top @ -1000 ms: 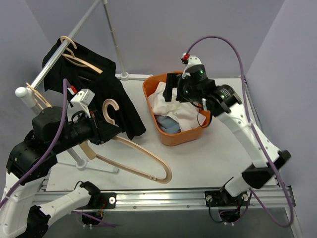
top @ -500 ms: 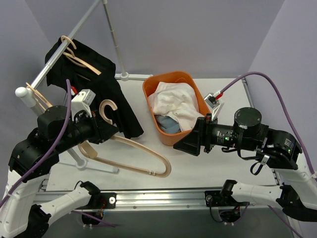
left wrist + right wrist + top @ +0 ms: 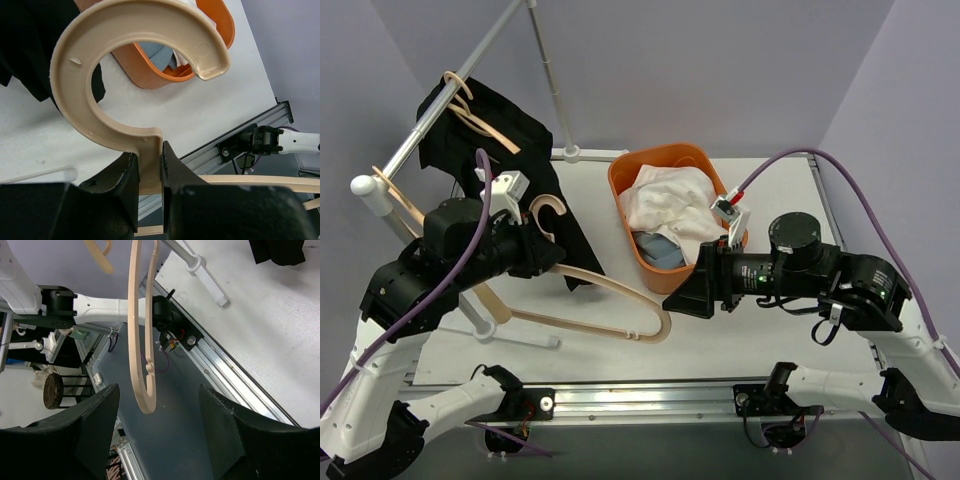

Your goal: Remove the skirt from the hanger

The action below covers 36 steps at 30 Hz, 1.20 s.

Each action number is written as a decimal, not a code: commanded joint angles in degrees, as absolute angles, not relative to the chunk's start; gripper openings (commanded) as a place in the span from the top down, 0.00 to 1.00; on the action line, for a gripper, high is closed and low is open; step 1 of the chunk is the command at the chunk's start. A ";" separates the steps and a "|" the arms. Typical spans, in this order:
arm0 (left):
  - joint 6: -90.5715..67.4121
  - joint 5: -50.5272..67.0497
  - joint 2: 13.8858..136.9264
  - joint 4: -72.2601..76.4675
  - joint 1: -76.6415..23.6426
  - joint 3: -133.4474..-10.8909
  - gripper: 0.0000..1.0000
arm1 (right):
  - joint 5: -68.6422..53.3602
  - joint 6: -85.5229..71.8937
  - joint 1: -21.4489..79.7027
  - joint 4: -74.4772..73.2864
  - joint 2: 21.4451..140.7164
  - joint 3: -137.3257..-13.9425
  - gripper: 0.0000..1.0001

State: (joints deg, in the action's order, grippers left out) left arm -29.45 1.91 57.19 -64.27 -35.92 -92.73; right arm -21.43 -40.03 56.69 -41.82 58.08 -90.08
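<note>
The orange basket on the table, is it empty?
No, the orange basket holds a crumpled white cloth with a bluish cloth showing beneath it.

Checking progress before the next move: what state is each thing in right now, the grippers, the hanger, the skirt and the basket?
Beige curved hanger: held in the air, loop end bare.
Left gripper: shut on the hanger's neck.
Right gripper: open, jaws either side of the hanger's loop end, not touching it.
Black skirt: hanging from the metal rail.
Orange plastic basket: upright, holding white and blue clothes.
</note>
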 commanded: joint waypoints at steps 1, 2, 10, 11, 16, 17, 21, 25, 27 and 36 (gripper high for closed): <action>-28.48 1.06 58.18 -63.37 -35.77 -95.45 0.98 | -23.64 -37.36 57.04 -42.71 59.94 -91.23 0.41; -28.22 1.05 58.88 -63.37 -35.86 -95.54 0.98 | -23.99 -37.01 57.30 -42.54 60.38 -90.62 0.41; -27.51 1.84 61.35 -62.05 -35.86 -97.38 0.98 | -24.17 -35.86 60.55 -42.01 61.35 -88.24 0.58; -27.34 1.93 61.70 -61.96 -35.86 -97.47 0.98 | -24.17 -35.95 60.82 -41.49 61.26 -87.89 0.60; -27.33 2.28 62.05 -61.88 -35.77 -97.82 0.98 | -23.91 -35.86 62.49 -38.94 61.00 -85.78 0.66; -27.33 2.37 62.14 -61.79 -35.86 -97.74 0.98 | -24.08 -35.86 62.66 -38.41 60.91 -85.52 0.69; -27.42 3.16 62.14 -61.87 -35.86 -97.91 0.98 | -25.40 -36.12 63.46 -35.34 60.91 -83.85 0.86; -27.42 4.04 62.05 -62.23 -35.86 -98.35 0.82 | -23.82 -35.25 65.03 -33.76 60.65 -83.85 1.00; -27.77 3.78 61.53 -62.93 -35.86 -98.26 0.62 | -21.46 -34.63 65.48 -33.75 59.86 -84.72 1.00; -29.09 2.64 58.54 -63.37 -35.77 -98.35 0.06 | -13.72 -31.73 65.65 -41.12 58.27 -88.24 1.00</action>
State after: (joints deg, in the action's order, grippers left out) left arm -28.47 2.59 58.96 -64.14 -35.90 -95.90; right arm -18.37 -33.65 65.34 -39.94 59.94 -85.41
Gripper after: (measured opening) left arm 0.940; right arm 0.046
